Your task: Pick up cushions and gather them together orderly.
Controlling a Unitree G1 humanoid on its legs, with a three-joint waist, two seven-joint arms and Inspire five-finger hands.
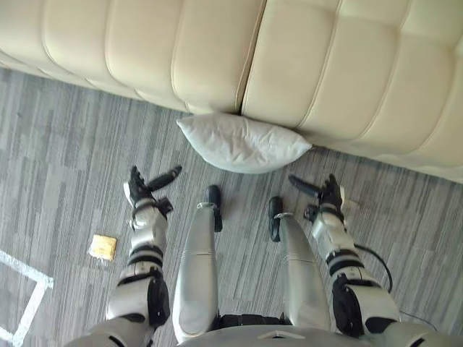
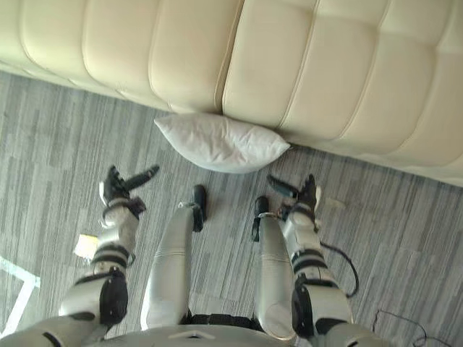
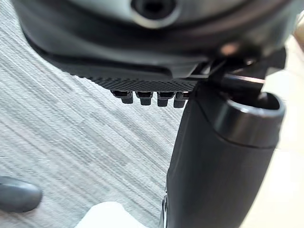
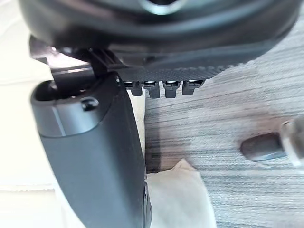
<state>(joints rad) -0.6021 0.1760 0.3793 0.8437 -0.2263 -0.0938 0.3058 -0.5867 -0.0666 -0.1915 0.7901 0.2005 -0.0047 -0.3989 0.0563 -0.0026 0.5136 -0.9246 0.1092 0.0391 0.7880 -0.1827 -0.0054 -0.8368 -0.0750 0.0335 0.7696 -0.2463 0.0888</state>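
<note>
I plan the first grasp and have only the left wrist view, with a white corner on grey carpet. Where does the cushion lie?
Observer: The white soft fabric cushion lies on the grey striped carpet, against the base of the cream padded leather sofa.
Operator: And the right hand?
Observer: The dark right hand is open near the cushion's right end, apart from it.
Operator: Other things on the floor?
Observer: A small yellow square object lies on the carpet, left of the left hand, nearer the robot.
</note>
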